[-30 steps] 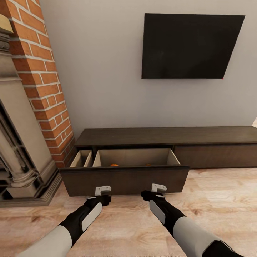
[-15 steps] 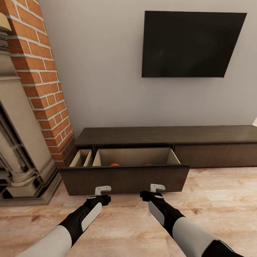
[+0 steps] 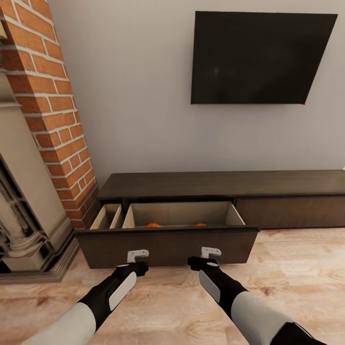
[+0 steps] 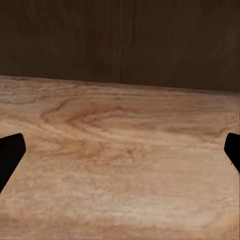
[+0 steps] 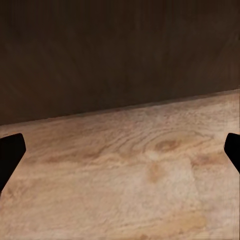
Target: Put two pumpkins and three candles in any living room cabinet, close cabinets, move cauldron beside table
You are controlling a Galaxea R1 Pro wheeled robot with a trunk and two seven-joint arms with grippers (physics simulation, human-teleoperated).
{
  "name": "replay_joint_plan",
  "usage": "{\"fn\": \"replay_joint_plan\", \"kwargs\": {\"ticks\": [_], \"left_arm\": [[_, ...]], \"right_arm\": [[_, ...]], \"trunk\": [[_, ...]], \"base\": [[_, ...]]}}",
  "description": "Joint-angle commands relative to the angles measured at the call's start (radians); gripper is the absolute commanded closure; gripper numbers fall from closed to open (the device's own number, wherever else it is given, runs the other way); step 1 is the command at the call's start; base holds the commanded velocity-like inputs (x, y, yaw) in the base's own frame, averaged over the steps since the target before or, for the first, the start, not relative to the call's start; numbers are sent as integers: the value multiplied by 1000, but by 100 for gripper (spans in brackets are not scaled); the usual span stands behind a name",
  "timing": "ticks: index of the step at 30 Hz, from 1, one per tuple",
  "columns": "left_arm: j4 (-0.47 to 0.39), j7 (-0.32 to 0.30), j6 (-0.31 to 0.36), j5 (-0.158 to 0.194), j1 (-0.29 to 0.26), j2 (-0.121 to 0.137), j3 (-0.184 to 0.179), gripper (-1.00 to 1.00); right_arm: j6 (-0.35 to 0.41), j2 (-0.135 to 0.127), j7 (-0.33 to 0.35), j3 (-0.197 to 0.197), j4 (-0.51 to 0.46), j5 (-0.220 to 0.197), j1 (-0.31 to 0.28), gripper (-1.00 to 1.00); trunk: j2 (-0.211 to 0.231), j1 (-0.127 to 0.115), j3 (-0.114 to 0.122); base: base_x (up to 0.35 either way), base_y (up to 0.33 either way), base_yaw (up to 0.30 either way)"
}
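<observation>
The dark brown cabinet (image 3: 215, 184) stands against the wall with its wide left drawer (image 3: 167, 247) pulled out. Over the drawer's front edge peek the orange tops of two pumpkins (image 3: 154, 224) (image 3: 200, 224); anything else inside is hidden behind that front. My left gripper (image 3: 138, 254) and right gripper (image 3: 210, 252) hover side by side just before the drawer front, low above the floor. Both are open and hold nothing. In the wrist views the black fingertips (image 4: 10, 155) (image 5: 10, 152) sit wide apart, facing the dark drawer front (image 4: 120, 40) (image 5: 120, 55). The candles, cauldron and table are out of view.
A brick chimney (image 3: 52, 110) and stone fireplace surround (image 3: 24, 211) stand at the left, close to the drawer's end. A black TV (image 3: 258, 57) hangs on the wall above. A narrow second compartment (image 3: 106, 216) is open too. Pale wood floor (image 3: 297, 278) stretches to the right.
The whole picture has shifted slightly: the camera has moved closer to the cabinet. The drawer front looks larger and nearer to both grippers. Both grippers stay open and the drawer stays pulled out.
</observation>
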Motion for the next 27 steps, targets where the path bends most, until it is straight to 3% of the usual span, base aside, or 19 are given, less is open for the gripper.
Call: {"fn": "replay_joint_plan", "kwargs": {"ticks": [1, 8, 19, 27], "left_arm": [[-2, 8, 2, 7, -1, 1, -5, -100], [-2, 8, 2, 7, -1, 0, -6, -100], [-3, 8, 1, 7, -1, 0, -7, -100], [-3, 8, -14, 7, -1, 0, -6, -100]], "right_arm": [[5, -1, -8, 8, -2, -5, -1, -100], [5, 0, -8, 8, -2, -6, -1, -100], [5, 1, -8, 9, -1, -7, -1, -100], [5, 1, -8, 10, 1, -7, -1, -100]], "trunk": [[0, 0, -1], [0, 0, -1], [0, 0, -1], [-2, 4, -32]], "base": [[246, 0, 0], [247, 0, 0], [19, 0, 0], [0, 0, 0]]}}
